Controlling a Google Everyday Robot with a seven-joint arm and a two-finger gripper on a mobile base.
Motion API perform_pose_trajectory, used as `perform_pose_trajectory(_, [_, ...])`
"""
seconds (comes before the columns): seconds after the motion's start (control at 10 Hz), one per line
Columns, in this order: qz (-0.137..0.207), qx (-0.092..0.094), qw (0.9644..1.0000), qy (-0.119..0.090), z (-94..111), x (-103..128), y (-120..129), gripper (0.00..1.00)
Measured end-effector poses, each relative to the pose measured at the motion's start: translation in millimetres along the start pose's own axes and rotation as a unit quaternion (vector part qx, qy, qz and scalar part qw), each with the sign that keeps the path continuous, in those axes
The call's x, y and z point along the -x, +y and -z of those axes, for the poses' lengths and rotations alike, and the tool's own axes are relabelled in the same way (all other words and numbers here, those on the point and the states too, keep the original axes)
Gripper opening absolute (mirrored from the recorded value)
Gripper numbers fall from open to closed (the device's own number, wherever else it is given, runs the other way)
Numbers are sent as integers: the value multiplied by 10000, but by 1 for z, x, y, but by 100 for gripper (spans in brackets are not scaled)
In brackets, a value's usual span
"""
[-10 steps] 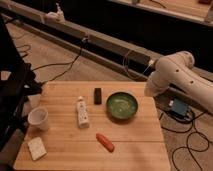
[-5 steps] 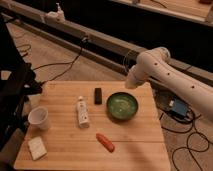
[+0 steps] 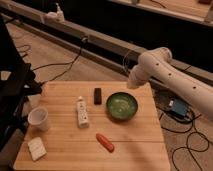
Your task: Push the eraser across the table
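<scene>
The eraser [image 3: 97, 95], a small black block, lies on the far middle of the light wooden table [image 3: 135, 147], just left of the green bowl [image 3: 122, 105]. My white arm [image 3: 165, 70] comes in from the right. Its gripper [image 3: 131, 84] hangs shut over the table's far edge behind the bowl, to the right of the eraser and apart from it. Nothing is held.
A long white bar with marks [image 3: 82, 112] lies left of the eraser. A white cup [image 3: 39, 119] and a white spongy block [image 3: 36, 148] stand at the left edge, and an orange-red stick [image 3: 105, 141] lies near the front. A blue box [image 3: 178, 108] and cables are on the floor at right.
The arm has swung left from beyond the table's right side, and its end is now at the far edge behind the bowl. Nothing on the table has moved.
</scene>
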Motion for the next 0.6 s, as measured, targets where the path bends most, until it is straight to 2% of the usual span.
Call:
perform_pose_trajectory(0.1, [40, -40, 10000, -17, -1, 6, -5, 0])
perform_pose_trajectory(0.3, [304, -83, 9993, -202, -12, 41, -21, 0])
perform_pose_trajectory(0.5, [469, 119, 9981, -383, -38, 69, -21, 0])
perform_pose_trajectory(0.6, [526, 310, 9967, -526, -58, 87, -19, 0])
